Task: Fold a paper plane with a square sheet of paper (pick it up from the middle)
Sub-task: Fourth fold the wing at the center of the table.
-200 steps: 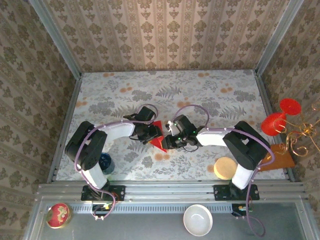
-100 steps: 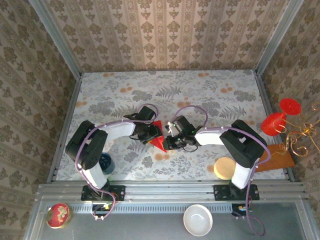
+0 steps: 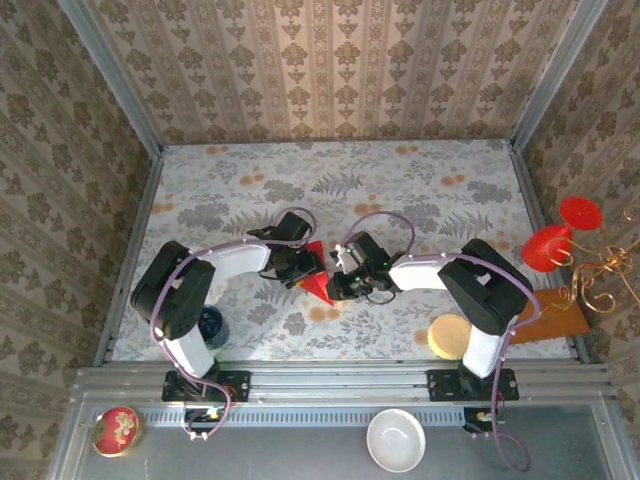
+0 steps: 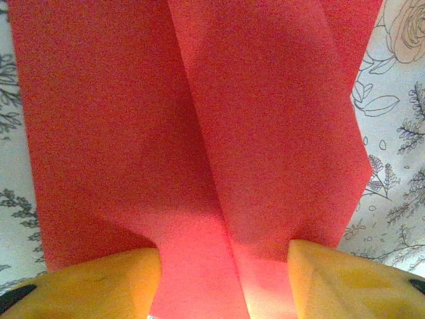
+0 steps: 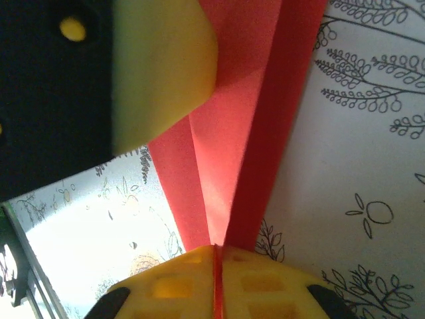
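The red paper (image 3: 319, 287) lies mid-table, folded along a centre crease into a narrow pointed shape. My left gripper (image 3: 303, 266) stands over its left side. In the left wrist view its yellow fingers (image 4: 93, 282) are apart, straddling the creased paper (image 4: 199, 133) beneath them. My right gripper (image 3: 337, 283) meets the paper from the right. Its yellow pads are pressed together on the raised folded edge of the paper (image 5: 246, 133), which runs between them at the right gripper (image 5: 214, 279). A left finger (image 5: 159, 66) shows in the right wrist view, top left.
A blue cup (image 3: 211, 325) stands by the left arm's base, and a round wooden lid (image 3: 450, 335) by the right arm's. Red glasses (image 3: 560, 235), gold wirework (image 3: 600, 275) and a brown board (image 3: 555, 318) crowd the right edge. A white bowl (image 3: 397, 440) and a red tin (image 3: 117, 430) sit on the near ledge.
My right gripper has closed onto the paper's folded edge. The left gripper and the paper have stayed in place.
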Tool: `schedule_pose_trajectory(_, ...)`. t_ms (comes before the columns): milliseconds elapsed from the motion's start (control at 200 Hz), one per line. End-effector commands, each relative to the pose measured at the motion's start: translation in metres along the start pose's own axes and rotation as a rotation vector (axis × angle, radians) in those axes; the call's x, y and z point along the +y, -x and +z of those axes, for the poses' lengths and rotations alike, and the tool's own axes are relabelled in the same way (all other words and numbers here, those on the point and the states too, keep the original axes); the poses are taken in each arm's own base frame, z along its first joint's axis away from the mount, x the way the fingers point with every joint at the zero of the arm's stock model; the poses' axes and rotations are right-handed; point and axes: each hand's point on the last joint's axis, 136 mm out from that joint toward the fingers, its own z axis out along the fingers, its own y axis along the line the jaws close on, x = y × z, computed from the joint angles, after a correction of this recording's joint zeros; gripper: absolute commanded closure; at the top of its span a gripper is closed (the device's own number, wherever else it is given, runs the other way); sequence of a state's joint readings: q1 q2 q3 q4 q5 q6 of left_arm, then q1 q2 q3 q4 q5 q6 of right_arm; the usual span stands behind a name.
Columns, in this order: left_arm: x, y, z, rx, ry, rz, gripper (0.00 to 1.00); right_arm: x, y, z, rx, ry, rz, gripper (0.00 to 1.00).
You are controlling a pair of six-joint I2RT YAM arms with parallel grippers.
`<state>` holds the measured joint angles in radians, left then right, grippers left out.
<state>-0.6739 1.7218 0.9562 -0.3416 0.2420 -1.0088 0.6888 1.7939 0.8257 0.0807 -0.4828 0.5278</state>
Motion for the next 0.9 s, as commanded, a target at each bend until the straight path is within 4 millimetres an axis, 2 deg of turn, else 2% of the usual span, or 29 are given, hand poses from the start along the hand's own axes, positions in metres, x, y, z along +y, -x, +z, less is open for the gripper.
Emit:
schedule_pose_trajectory(0,0.040,-0.028,0.009,0.114,0.140,-0.021,0.43,-0.009,-0.010,0.005,0.046,-0.004,0.031,0.90)
schedule_pose_trajectory(105,0.010,-0.013,-0.005,0.079,0.044,0.034,0.43,-0.014,-0.013,0.006,0.056,-0.010,0.055,0.91)
schedule_pose_trajectory(240,-0.028,0.014,-0.036,-0.005,-0.094,0.113,0.42,-0.019,-0.015,0.006,0.071,0.000,0.089,0.92)
schedule_pose_trajectory(345,-0.046,0.028,-0.058,-0.070,-0.178,0.157,0.41,-0.020,-0.014,0.004,0.069,0.006,0.097,0.92)
schedule_pose_trajectory(445,-0.047,0.035,-0.070,-0.120,-0.225,0.168,0.41,-0.019,-0.013,0.004,0.069,0.015,0.102,0.92)
schedule_pose_trajectory(535,-0.048,0.034,-0.072,-0.148,-0.289,0.174,0.44,-0.019,-0.012,0.005,0.073,0.020,0.107,0.92)
schedule_pose_trajectory(695,-0.046,0.023,-0.062,-0.142,-0.374,0.184,0.60,-0.020,-0.013,0.005,0.076,0.026,0.111,0.92)
schedule_pose_trajectory(895,-0.037,0.014,-0.044,-0.106,-0.394,0.170,0.69,-0.021,-0.014,0.006,0.076,0.031,0.112,0.92)
